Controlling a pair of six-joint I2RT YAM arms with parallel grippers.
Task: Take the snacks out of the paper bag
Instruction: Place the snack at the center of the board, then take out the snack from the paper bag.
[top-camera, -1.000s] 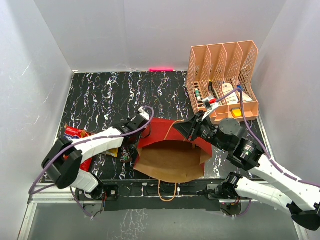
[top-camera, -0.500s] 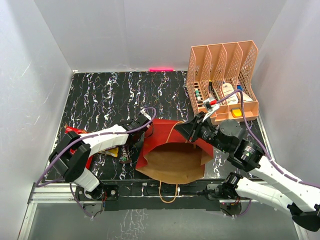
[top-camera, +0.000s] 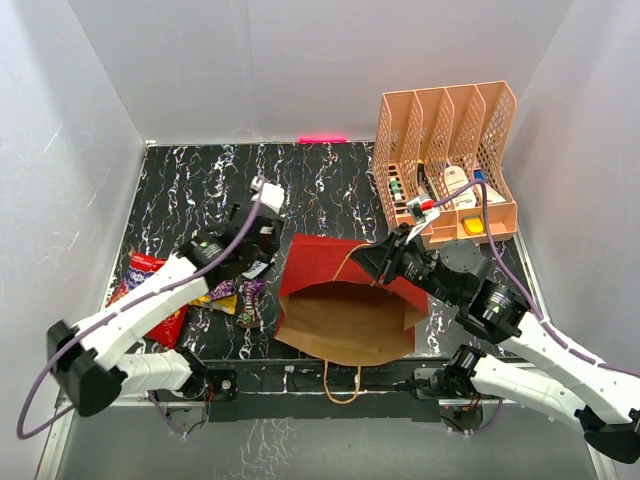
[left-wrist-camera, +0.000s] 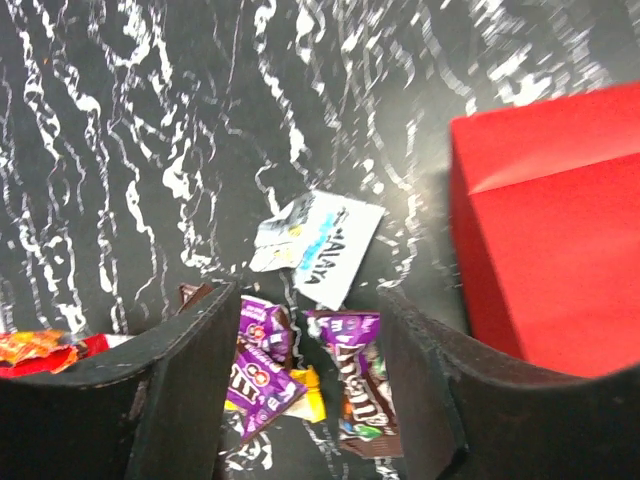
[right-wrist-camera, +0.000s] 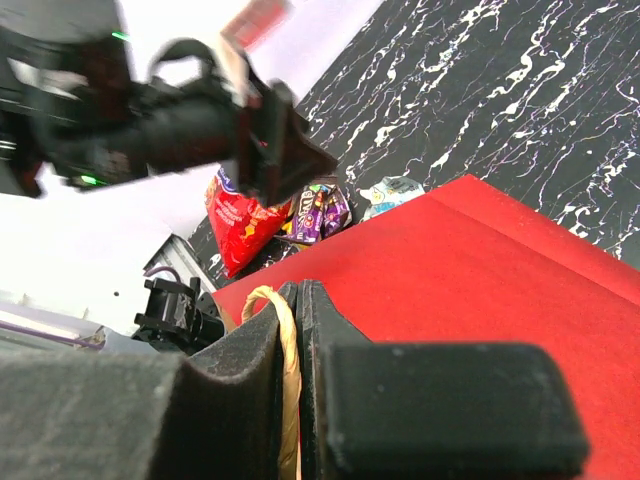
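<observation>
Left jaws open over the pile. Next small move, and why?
Probably swing the left gripper over the mouth of the paper bag: its jaws are open and empty, the silver packet lies on the table, and the right gripper holds the cord handle.

Robot lab booth, plain white walls (top-camera: 300, 70), black marbled table (top-camera: 200, 190), metal mounting rail (top-camera: 300, 385)

The paper bag (top-camera: 330, 262) lies at the near middle of the tabletop (top-camera: 200, 190). Candy packets (top-camera: 247, 298) lie just left of it, with the large snack bag (top-camera: 143, 267) farther left. The rack (top-camera: 445, 130) stands behind, to the right.
</observation>
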